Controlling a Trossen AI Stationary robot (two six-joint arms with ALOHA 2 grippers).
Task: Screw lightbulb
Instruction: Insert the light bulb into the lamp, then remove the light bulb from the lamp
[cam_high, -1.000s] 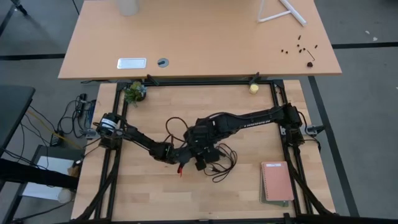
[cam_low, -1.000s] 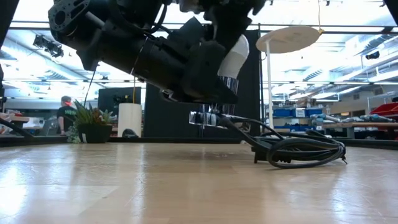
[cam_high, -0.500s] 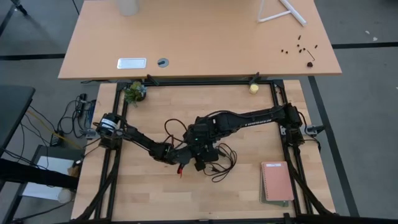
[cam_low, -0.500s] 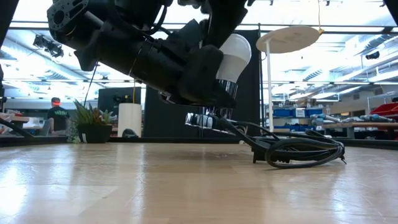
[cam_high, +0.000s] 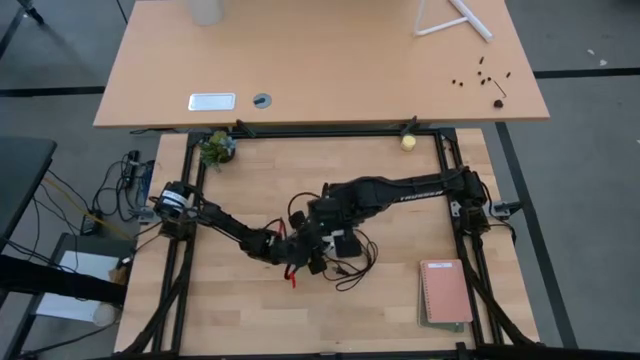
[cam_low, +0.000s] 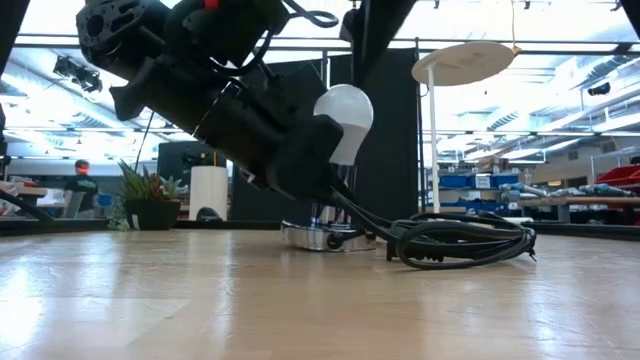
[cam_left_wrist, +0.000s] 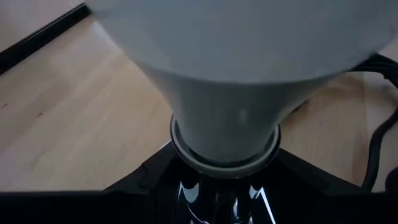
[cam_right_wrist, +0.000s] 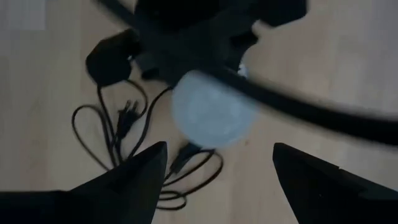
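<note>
The pale wooden table (cam_high: 230, 310) fills the low view, with a workshop behind it.

The bulb (cam_low: 343, 112) sits in the silver socket at the middle of the table, its white head up and leaning away from the left arm. Its neck runs down into the socket, which the left gripper (cam_low: 312, 165) holds. In the left wrist view the bulb (cam_left_wrist: 227, 93) tapers to a collar set between that gripper's dark fingers, so the left gripper is closed on the socket below it. The screw base is mostly hidden there. The long axis is tilted, not upright.

The silver socket (cam_low: 322, 236) sits on the table just under the bulb, with no gap between. Its black cord (cam_low: 462, 241) lies coiled beside it.

The right gripper (cam_right_wrist: 219, 149) is over the bulb and looks down on the round head (cam_right_wrist: 214, 111). Its two fingers (cam_right_wrist: 127, 180) stand wide, one on each side, and hold nothing. A dark bar crosses in front of the head in that view; I cannot tell what it is.

The next move turns on axis and height, I judge. The base is already in the socket. The left arm holds the socket; the right is nearer the head and would have to close on it to twist.
</note>
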